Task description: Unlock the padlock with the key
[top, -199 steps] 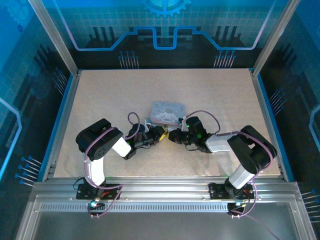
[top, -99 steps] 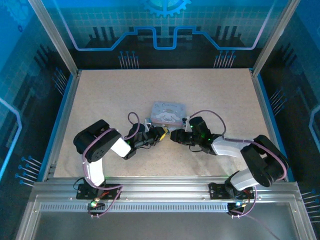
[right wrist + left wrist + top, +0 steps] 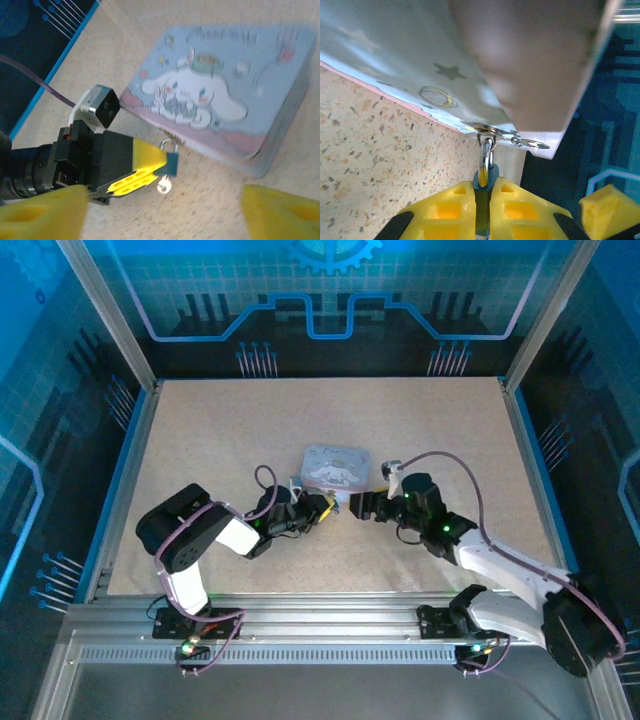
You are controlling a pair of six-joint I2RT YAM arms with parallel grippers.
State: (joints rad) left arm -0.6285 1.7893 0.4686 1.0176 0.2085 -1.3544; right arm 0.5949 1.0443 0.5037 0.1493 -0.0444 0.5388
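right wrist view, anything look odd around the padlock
Nothing spilled or broken. The key sits untouched at the base of the padlock, which the left hand clamps; the right hand is open, apart from both.

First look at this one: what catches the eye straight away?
The tin with a white cartoon dog on its lid, at the middle of the table, stands out first. At its edge the left gripper pinches a tiny padlock hooked through the tin's clasp, with what looks like the key dangling beneath. The right gripper stands open, facing it.

Padlock (image 3: 485,172) half-hidden inside left pincer (image 3: 482,192)
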